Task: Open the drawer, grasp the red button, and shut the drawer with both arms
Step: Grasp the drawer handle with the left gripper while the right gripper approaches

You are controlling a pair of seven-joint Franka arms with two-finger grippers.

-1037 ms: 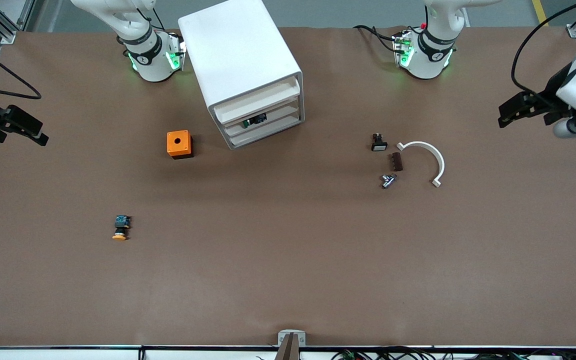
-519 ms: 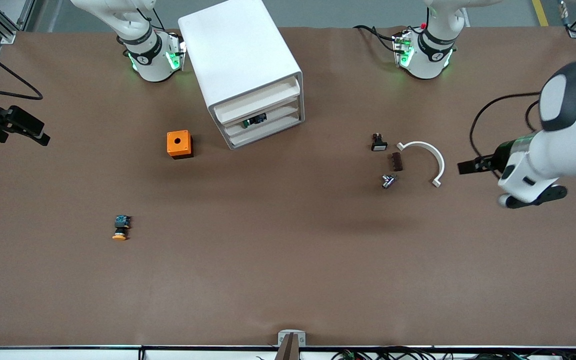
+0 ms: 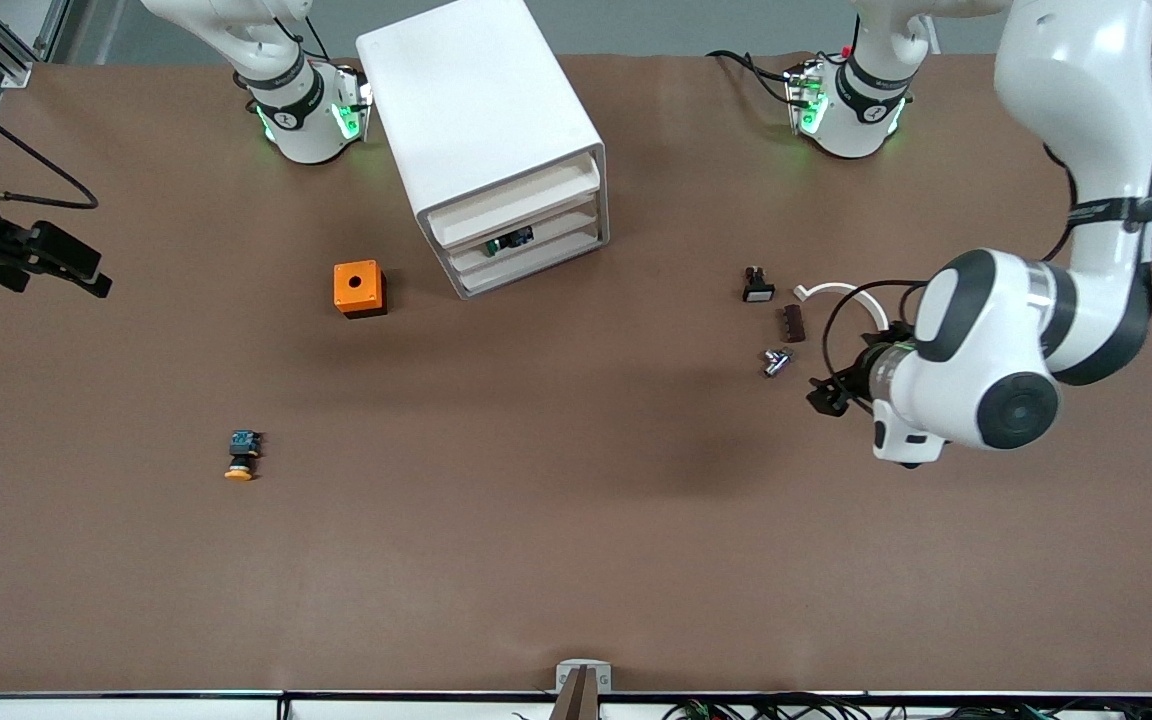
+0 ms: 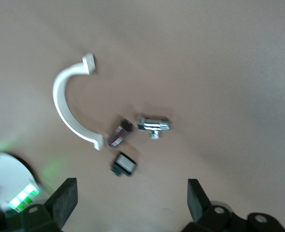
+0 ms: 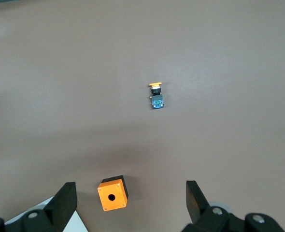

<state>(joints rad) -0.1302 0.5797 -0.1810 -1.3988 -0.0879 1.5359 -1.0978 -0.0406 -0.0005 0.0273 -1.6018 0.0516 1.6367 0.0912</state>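
Observation:
The white cabinet stands near the right arm's base, its front toward the front camera. The top drawer sits slightly out. A small dark teal item shows in the gap below that drawer's front; I see no red cap and cannot tell if it is the button. My left gripper is open and empty, over the table beside a metal fitting; its own view shows the fingers wide apart. My right gripper is open and empty at the right arm's end of the table, also open in its own view.
An orange box sits beside the cabinet and shows in the right wrist view. An orange-capped button lies nearer the front camera. A white curved piece, a brown block and a black switch lie by the fitting.
The left arm has swung in from its end of the table and lowered, bringing its gripper beside the metal fitting. The right gripper has shifted only slightly.

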